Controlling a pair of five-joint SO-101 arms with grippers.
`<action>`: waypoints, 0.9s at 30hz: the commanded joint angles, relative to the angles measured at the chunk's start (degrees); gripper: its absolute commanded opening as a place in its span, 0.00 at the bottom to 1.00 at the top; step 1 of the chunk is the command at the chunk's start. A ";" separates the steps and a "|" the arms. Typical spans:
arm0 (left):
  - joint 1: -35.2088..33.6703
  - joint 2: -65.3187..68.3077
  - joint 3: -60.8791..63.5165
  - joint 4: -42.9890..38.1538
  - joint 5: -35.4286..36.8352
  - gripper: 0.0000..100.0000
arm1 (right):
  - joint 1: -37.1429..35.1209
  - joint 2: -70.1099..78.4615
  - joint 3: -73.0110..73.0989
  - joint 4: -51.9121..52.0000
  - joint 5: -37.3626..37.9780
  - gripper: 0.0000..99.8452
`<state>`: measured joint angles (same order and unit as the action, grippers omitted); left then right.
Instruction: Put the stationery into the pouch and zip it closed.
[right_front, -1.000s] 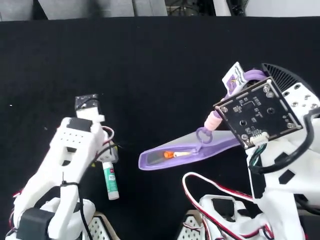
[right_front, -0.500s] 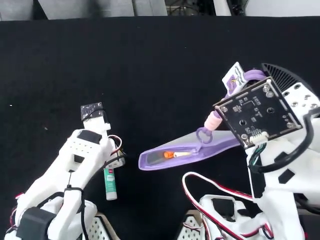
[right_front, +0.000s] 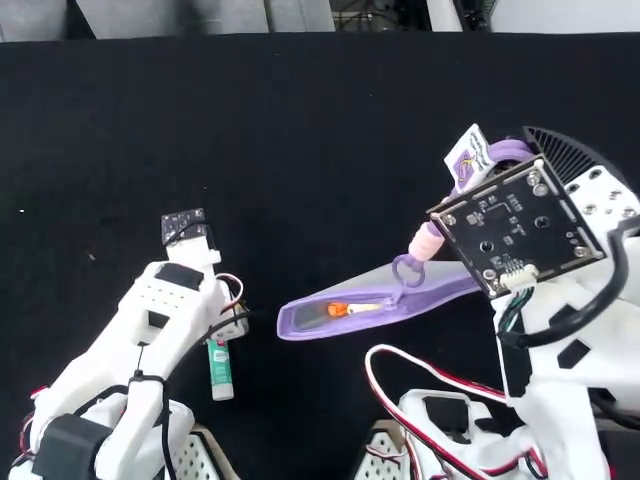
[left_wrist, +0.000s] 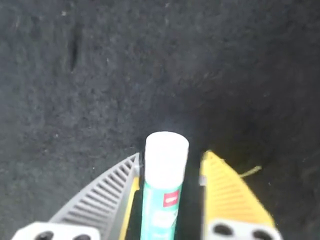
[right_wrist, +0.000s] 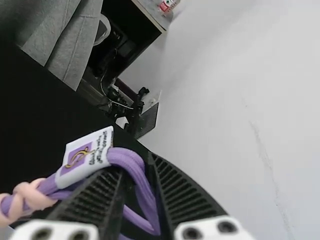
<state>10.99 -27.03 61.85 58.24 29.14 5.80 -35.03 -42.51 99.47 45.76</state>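
High view: the glue (right_front: 220, 368) pokes out from under the left arm (right_front: 150, 330), over the black table (right_front: 300, 130). The open purple pouch (right_front: 380, 305), an orange-tipped item (right_front: 340, 310) inside, stretches from the right arm (right_front: 530, 260) toward the left one, apart from the glue.

Left wrist view: the left gripper (left_wrist: 170, 160) is still open around the glue, whose cap sits just past the fingertips.

Right wrist view: the right gripper (right_wrist: 136, 169) clamps the pouch's loop (right_wrist: 125, 160), with the tag (right_wrist: 87, 152) just outside the fingers.

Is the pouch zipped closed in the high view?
No, the purple pouch gapes open, with an orange-tipped item visible inside.
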 joint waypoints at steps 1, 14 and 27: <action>0.84 0.00 -0.13 -0.44 -1.85 0.06 | 0.88 -0.31 0.22 0.62 0.18 0.01; 0.22 -1.58 -8.84 -1.93 -9.76 0.03 | 0.88 -0.31 0.22 0.62 0.26 0.01; 1.98 -38.86 -32.92 6.15 -9.67 0.03 | 0.88 -0.31 0.22 0.62 0.35 0.01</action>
<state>11.34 -50.86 34.07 67.82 19.74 5.80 -35.03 -42.51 99.47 45.76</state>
